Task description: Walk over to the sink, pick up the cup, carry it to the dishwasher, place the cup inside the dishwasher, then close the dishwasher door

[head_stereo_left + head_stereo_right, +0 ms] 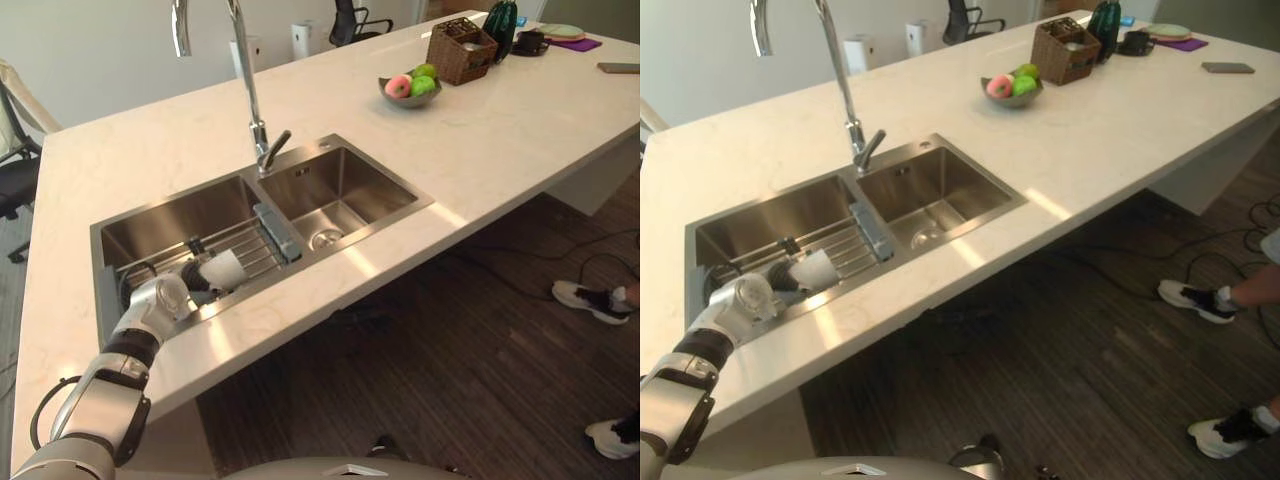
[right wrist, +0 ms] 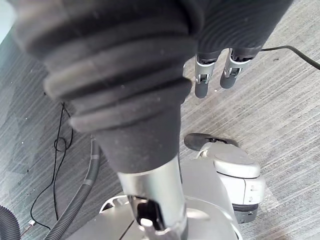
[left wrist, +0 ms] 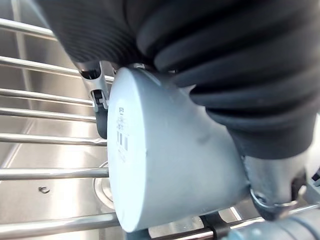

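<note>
- The white cup [image 3: 165,155] is tipped on its side in the left hand [image 1: 195,277], its flat base with a small label turned toward the wrist camera.
- That hand is closed round the cup: a dark-tipped finger [image 3: 100,100] lies along one side and the thumb presses the opposite side.
- Cup and hand are over the wire rack [image 1: 258,243] that spans the left basin of the steel double sink [image 1: 345,180]. Whether the cup touches the bars cannot be told.
- The tall curved faucet [image 1: 252,95] rises behind the divider between the two basins.
- The sink is set into a pale stone countertop [image 1: 480,150].
- Farther along the counter stand a bowl of fruit [image 1: 411,88], a wicker basket [image 1: 460,50] and a dark green bottle [image 1: 500,22].
- The right hand [image 2: 125,80] hangs over the wood floor, its fingers [image 2: 202,80] loosely extended and holding nothing.
- A person's white shoes [image 1: 590,300] show on the floor to the right.
</note>
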`<state>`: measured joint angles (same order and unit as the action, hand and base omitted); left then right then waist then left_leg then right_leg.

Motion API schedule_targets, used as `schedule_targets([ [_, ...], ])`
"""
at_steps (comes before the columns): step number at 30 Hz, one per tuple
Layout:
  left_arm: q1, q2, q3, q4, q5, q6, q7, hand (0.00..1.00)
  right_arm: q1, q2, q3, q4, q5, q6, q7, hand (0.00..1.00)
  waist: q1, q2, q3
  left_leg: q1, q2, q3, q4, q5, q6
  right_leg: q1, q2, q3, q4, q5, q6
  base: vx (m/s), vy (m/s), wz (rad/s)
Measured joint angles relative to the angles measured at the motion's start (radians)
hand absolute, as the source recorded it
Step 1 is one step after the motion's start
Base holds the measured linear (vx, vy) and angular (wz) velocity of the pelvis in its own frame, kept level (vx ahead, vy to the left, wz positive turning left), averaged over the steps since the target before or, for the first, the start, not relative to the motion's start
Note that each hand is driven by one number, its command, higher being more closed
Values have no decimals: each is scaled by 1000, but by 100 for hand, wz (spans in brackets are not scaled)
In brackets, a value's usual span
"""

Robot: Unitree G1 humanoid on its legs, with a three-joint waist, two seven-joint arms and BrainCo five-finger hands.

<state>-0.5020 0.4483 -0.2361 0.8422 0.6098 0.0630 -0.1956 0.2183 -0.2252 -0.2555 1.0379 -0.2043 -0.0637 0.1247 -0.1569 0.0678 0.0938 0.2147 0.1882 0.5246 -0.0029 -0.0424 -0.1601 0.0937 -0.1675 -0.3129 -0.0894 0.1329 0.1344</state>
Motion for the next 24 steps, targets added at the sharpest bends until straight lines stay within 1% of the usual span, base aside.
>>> schedule_targets([
  [1, 6, 0, 0, -2, -15, -21, 25, 100, 0, 0, 1, 0, 0, 0, 0, 0, 1, 0, 1, 1, 0, -1, 0, 0, 0, 2, 0, -1, 0, 0, 0, 0, 0, 0],
  [3, 17, -4, 0, -12, -26, -37, 61, 100, -4, 0, 3, 0, 0, 0, 0, 0, 2, -2, 10, 3, 0, -3, 0, -2, 1, 10, 0, -3, 0, -2, 2, 0, 0, 2],
  [5, 34, -6, -3, -46, -38, -46, 80, 100, -6, -1, 4, 0, 0, 0, -1, 0, 10, -1, 11, 1, -1, -4, 0, -4, 2, 10, -1, -4, 0, -4, 5, 0, 0, 0],
  [9, 61, -4, -5, -112, -61, -56, 108, 100, -6, -6, 4, 0, 2, 0, -2, 0, 16, 4, 16, 1, -2, -13, 0, 0, 6, 12, -3, -14, 0, -6, 7, 6, -1, 7],
  [12, 89, -3, -5, -177, -109, -76, 160, 100, -6, -6, 4, 1, 4, -1, -2, 0, 18, 0, 23, -1, -4, -36, 0, 2, 9, 24, -5, -33, 0, -8, 10, 17, -2, 18],
  [13, 109, -7, -5, -215, -149, -85, 191, 100, -9, -4, 4, 1, 7, -2, -2, 0, 22, -3, 25, -1, -4, -41, 0, 2, 10, 27, -6, -39, 0, -9, 11, 0, 1, 7],
  [14, 113, -8, -5, -222, -158, -87, 197, 100, -9, -4, 4, 1, 7, -2, -3, 0, 22, -4, 25, -2, -5, -43, 0, 2, 10, 28, -6, -41, 0, -9, 11, -2, 1, 16],
  [16, 145, -21, -2, -285, -221, -105, 244, 100, -6, 3, 2, 2, 12, -2, -4, 0, 23, -12, 33, -2, -6, -61, 0, 3, 11, 44, -9, -59, 0, -13, 13, -1, 1, 20],
  [17, 155, -26, -2, -300, -238, -109, 257, 100, -6, 4, 2, 2, 13, -2, -4, 0, 25, -13, 34, -1, -6, -61, 0, 3, 11, 43, -9, -60, 0, -14, 13, -13, 2, 10],
  [19, 188, -43, -1, -345, -270, -120, 308, 100, -6, 9, 2, 1, 19, -3, -6, 0, 32, -15, 36, -1, -6, -62, -1, 3, 11, 43, -10, -62, 0, -15, 13, 0, 0, 0],
  [21, 197, -48, 3, -365, -299, -129, 332, 100, -2, 17, -1, 1, 20, -3, -6, 0, 36, -17, 38, -3, -6, -66, -1, 4, 12, 44, -9, -66, 0, -15, 13, -10, -2, 3],
  [24, 221, -54, 7, -411, -357, -143, 368, 100, -1, 28, -1, 1, 20, -9, -24, 0, 39, -29, 45, -5, -6, -75, -1, 5, 12, 48, -10, -78, 0, -16, 13, -16, 0, 8],
])
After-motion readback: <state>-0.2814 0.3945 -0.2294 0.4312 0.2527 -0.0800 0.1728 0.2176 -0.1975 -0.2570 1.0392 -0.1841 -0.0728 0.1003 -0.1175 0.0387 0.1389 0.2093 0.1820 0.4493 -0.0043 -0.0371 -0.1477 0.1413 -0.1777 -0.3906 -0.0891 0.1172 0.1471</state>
